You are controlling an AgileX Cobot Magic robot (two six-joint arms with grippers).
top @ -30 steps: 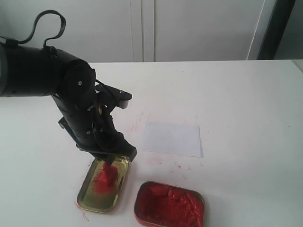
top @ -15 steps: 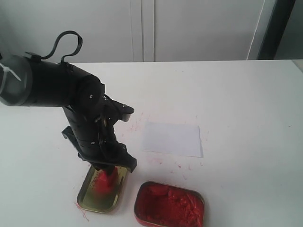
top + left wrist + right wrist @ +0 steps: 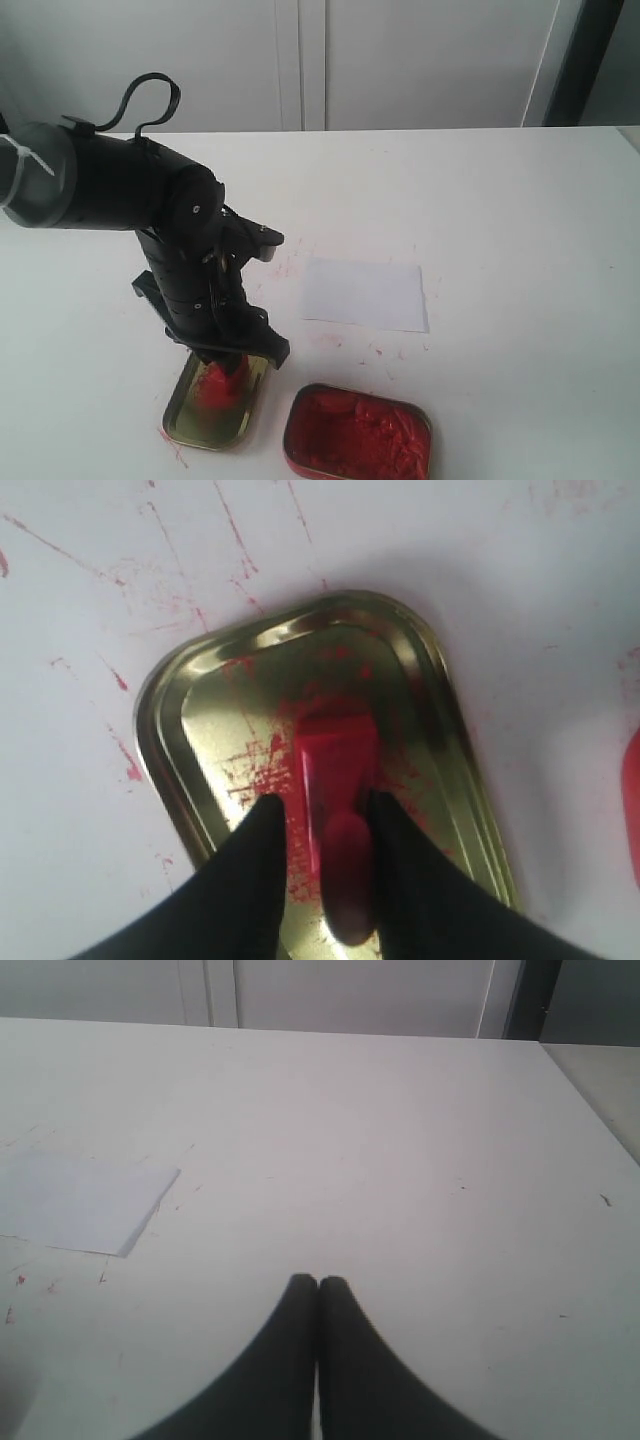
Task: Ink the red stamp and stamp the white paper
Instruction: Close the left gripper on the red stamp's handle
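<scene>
The red stamp (image 3: 224, 380) stands in the gold tin (image 3: 188, 425), whose floor is smeared red. My left gripper (image 3: 230, 362) is down over it. In the left wrist view the stamp (image 3: 335, 755) sits between the two black fingers of this gripper (image 3: 325, 808); one finger is against the handle and a narrow gap shows on the other side, so the jaws are open around it. The white paper (image 3: 365, 293) lies flat to the right, also seen in the right wrist view (image 3: 80, 1205). My right gripper (image 3: 318, 1282) is shut and empty above bare table.
A rounded tin full of red paste (image 3: 358, 435) sits at the front, right of the gold tin (image 3: 160, 730); its edge shows as a red strip (image 3: 633, 790). Red ink streaks mark the white table (image 3: 500, 200) around the tins and paper.
The left arm came down and shifted slightly, bringing its fingers lower around the stamp in the gold tin. In the last half second it barely moved.
</scene>
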